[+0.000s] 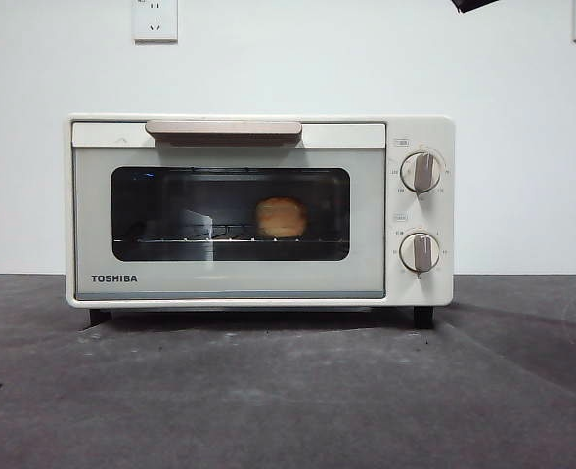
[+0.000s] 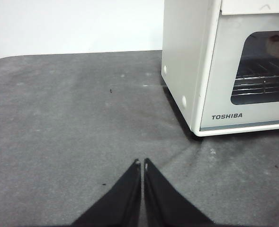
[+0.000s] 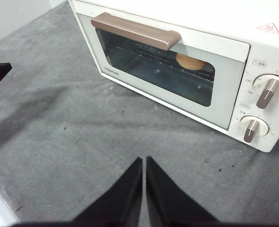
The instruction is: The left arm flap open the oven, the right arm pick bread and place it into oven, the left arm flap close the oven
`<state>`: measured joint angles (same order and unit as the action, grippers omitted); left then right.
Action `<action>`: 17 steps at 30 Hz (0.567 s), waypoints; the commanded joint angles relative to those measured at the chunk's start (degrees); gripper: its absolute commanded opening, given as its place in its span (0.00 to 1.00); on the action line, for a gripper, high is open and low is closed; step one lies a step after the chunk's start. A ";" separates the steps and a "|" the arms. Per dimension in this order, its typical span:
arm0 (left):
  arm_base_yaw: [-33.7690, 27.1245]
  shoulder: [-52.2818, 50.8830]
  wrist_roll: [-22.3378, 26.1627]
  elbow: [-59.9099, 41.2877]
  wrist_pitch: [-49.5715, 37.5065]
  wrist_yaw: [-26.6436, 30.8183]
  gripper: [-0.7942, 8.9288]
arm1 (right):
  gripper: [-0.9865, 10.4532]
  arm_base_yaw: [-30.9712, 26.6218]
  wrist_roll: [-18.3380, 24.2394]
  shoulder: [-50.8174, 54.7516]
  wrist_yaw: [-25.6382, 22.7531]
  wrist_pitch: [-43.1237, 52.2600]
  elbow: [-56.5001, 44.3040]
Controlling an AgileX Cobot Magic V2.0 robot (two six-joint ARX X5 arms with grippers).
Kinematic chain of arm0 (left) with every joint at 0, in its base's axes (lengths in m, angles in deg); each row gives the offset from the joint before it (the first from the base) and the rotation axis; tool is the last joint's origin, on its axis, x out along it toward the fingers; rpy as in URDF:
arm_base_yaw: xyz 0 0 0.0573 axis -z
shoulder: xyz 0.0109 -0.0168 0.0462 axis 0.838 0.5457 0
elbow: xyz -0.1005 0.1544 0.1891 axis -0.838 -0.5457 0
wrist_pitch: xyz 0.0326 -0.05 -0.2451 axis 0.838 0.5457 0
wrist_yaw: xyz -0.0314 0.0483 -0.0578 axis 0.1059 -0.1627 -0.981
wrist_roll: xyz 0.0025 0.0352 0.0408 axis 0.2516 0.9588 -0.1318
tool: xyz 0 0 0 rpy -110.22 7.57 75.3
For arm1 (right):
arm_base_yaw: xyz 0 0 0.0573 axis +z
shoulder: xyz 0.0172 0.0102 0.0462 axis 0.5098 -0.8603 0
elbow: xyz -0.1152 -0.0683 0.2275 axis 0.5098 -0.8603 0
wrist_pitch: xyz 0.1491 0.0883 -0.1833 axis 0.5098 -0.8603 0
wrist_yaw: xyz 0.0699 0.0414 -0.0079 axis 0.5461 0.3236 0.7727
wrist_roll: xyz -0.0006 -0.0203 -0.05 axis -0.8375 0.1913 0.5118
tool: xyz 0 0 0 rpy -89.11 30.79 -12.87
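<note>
Grey felt covers the table (image 1: 288, 391) under a white wall, and from the front the oven (image 1: 258, 210) stands shut, the bread (image 1: 282, 217) lying on its rack behind the glass — every step looks done. A black tip (image 1: 473, 4) shows at the top edge. From the left wrist, the left gripper (image 2: 142, 163) hangs empty, jaws together, low over the felt and well clear of the oven's side. From the right wrist, the right gripper (image 3: 144, 159) is likewise pressed shut and empty, out in front of the handle (image 3: 137, 31) — both arms should simply stay clear of the door.
</note>
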<state>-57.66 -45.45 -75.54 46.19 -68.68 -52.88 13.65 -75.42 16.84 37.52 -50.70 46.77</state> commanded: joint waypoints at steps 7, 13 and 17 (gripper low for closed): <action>-0.04 -0.11 0.90 -1.18 0.11 0.24 0.10 | 0.09 0.59 0.28 -0.28 -0.20 0.59 0.63; -0.04 -0.11 0.90 -1.18 0.11 0.24 0.10 | 0.09 0.57 0.92 -0.24 -0.24 0.52 0.63; -0.04 -0.11 0.90 -1.18 0.11 0.24 0.10 | 0.09 -2.45 4.50 1.33 -0.70 0.46 0.63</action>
<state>-57.66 -45.45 -75.54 46.19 -68.68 -52.88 11.94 -73.71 17.69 37.35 -50.72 46.77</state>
